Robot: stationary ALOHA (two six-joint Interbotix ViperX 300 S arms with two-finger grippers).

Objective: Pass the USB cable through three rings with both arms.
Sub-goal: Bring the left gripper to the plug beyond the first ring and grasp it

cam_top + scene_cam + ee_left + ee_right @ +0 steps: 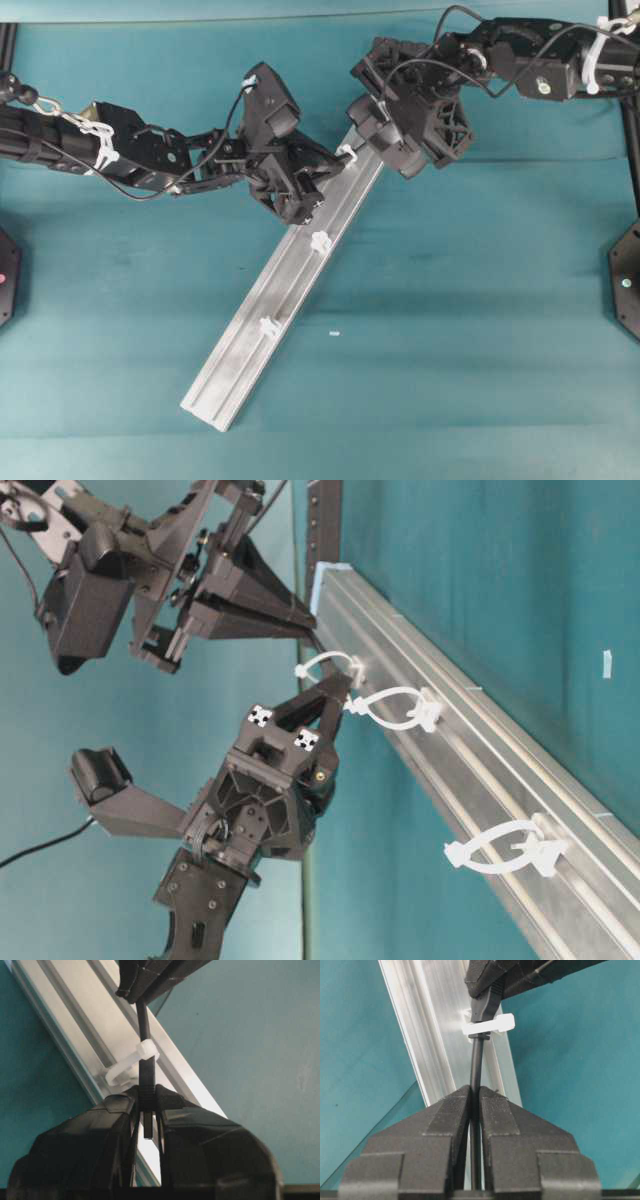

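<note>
Overhead: looks straight down on the whole desk (450, 380) from far above.
Table-level: low, close, sighting along the rail (480, 770).
Left wrist: behind the left hand (148, 1105), very near the top ring (142, 1055).
Right wrist: behind the right hand (475, 1097), facing back.
Shared: that ring, cable (476, 1065).

You have the rail (283, 290) lying on the table (480, 300) on a diagonal, from near the front edge left of centre up toward the back edge right of centre. Three rings sit along it: the nearest ring (269, 326) toward its front end, the middle ring (320, 241) about halfway, the far ring (347, 153) by its back end. At that far ring the left gripper (335, 160) meets the rail from the left and the right gripper (362, 135) from the right, with the USB cable (146, 1067) running between them through the ring.
</note>
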